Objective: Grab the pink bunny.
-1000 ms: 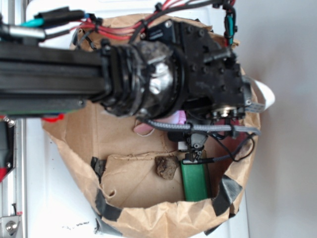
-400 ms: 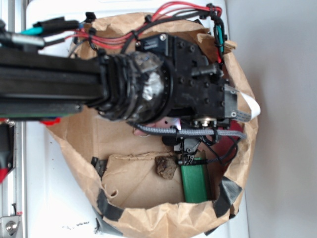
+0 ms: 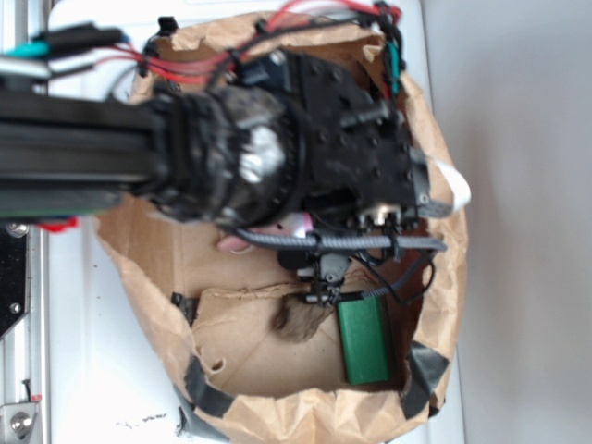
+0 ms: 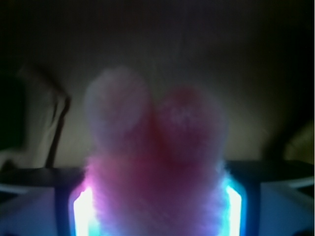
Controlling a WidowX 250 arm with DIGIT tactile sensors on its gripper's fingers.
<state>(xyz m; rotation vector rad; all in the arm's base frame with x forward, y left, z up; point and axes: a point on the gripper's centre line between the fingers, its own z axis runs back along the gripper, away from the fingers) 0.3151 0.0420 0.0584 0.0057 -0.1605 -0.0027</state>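
The black arm is reaching into the brown paper bag (image 3: 139, 277). Its gripper (image 4: 156, 206) is pinching the pink bunny (image 4: 155, 162), ears pointing far. Nearer sit a green block (image 3: 363, 340) and a brown lump (image 3: 298, 319). No readable writing.

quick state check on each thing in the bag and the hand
pink bunny: between the hand's two fingers, ears pointing away from the wrist camera
hand: down in the paper bag, closed on the bunny
green block: lying flat on the bag floor, untouched
brown lump: on the bag floor beside the block, blurred
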